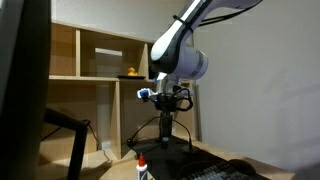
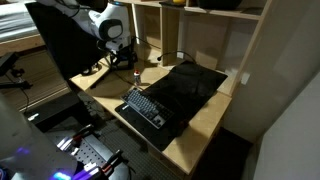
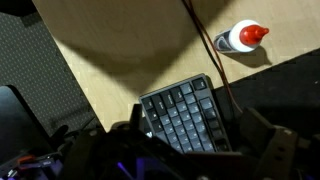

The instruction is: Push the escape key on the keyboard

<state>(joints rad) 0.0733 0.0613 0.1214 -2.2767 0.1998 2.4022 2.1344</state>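
Keyboard lies on desk, glue bottle nearby; fingers hover above, apart.

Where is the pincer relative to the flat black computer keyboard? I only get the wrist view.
Observer: In an exterior view the pincer hangs well above the light wooden table, touching nothing.
Operator: What is next to the flat black keyboard?
Observer: A large black mat, running from beside it toward the wooden shelf unit.
Operator: Anything on those shelves?
Observer: A small yellow duck-shaped toy sits on one shelf.
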